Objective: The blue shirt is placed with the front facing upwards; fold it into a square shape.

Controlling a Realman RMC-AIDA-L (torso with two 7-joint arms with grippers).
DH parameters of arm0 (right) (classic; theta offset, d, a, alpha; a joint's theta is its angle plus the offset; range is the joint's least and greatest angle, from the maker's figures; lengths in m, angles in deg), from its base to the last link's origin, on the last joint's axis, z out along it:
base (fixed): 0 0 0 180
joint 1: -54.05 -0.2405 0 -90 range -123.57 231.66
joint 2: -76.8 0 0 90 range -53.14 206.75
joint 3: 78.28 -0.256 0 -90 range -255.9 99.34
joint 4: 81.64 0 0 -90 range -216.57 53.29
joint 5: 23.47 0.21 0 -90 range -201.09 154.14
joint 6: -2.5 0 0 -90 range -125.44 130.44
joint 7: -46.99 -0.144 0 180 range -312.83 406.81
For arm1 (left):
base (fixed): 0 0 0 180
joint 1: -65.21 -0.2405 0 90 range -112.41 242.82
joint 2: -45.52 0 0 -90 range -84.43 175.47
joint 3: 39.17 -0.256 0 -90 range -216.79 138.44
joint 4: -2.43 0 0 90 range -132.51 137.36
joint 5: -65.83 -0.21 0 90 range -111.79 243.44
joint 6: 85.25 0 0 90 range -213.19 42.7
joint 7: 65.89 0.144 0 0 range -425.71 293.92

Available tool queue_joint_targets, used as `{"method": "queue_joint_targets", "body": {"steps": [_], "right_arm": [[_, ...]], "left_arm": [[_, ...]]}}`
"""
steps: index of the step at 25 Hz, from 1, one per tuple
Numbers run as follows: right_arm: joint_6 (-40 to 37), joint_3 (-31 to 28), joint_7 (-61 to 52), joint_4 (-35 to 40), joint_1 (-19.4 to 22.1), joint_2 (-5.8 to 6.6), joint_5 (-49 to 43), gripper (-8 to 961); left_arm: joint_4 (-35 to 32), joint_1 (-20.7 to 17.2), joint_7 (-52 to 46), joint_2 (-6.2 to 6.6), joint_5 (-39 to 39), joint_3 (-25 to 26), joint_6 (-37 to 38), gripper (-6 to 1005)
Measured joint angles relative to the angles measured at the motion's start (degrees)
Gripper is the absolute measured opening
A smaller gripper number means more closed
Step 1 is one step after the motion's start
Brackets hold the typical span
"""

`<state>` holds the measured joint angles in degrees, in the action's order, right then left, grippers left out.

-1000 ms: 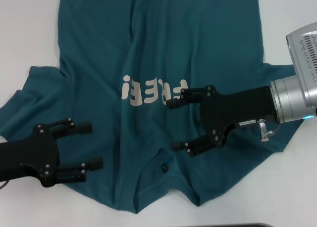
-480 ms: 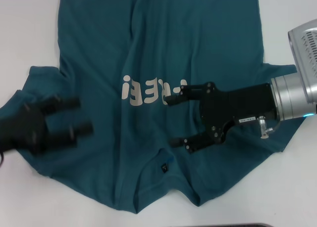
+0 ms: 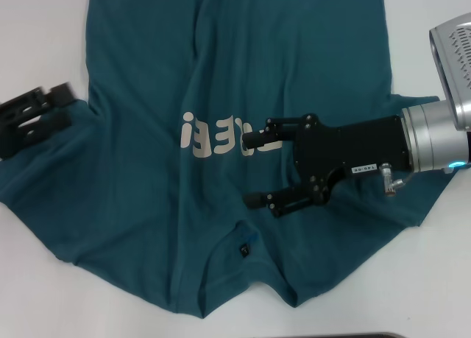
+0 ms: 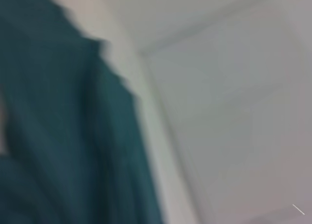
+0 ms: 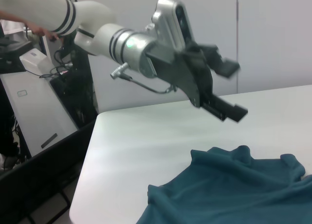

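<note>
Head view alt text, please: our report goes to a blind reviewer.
A dark teal-blue cotton T-shirt lies front up on a white table, its off-white "FREE" lettering upside down to the camera. The black right gripper hovers open beside the lettering; the black left gripper is open at the shirt's left sleeve.

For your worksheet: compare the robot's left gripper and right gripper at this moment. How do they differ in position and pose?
The left gripper sits at the shirt's left edge, near the sleeve; the right gripper hangs over the blue shirt near the lettering on the chest. In the right wrist view the left gripper is raised clear above the table. Both have black fingers, spread open and holding nothing.
</note>
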<state>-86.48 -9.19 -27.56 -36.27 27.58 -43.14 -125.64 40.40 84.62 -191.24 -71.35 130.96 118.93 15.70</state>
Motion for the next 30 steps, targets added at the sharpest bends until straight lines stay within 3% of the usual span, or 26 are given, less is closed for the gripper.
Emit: {"method": "queue_joint_targets", "body": {"steps": [1,5,14,23,30], "right_arm": [[0.00,0.07,-0.18,-0.01,0.00,0.02,0.02,925],[-0.30,0.29,-0.57,-0.02,0.00,0.01,0.04,925],[-0.46,0.47,-3.34,0.00,-0.41,0.12,-0.13,925],[-0.71,0.53,-4.23,-0.19,-0.02,0.06,-0.18,925],[-0.76,0.52,-4.22,-0.85,-0.34,0.06,-0.30,925]], "left_arm": [[-0.20,-1.41,-1.81,0.36,-0.59,0.16,-4.07,844],[-0.26,-3.13,-2.69,1.04,-0.33,1.15,-6.63,843],[0.23,-4.17,-2.68,1.67,-1.68,2.40,-6.49,843],[3.20,-0.81,0.04,2.05,-8.59,1.92,-8.61,843],[3.24,0.74,1.88,2.01,-8.95,-0.85,-14.00,844]]}}
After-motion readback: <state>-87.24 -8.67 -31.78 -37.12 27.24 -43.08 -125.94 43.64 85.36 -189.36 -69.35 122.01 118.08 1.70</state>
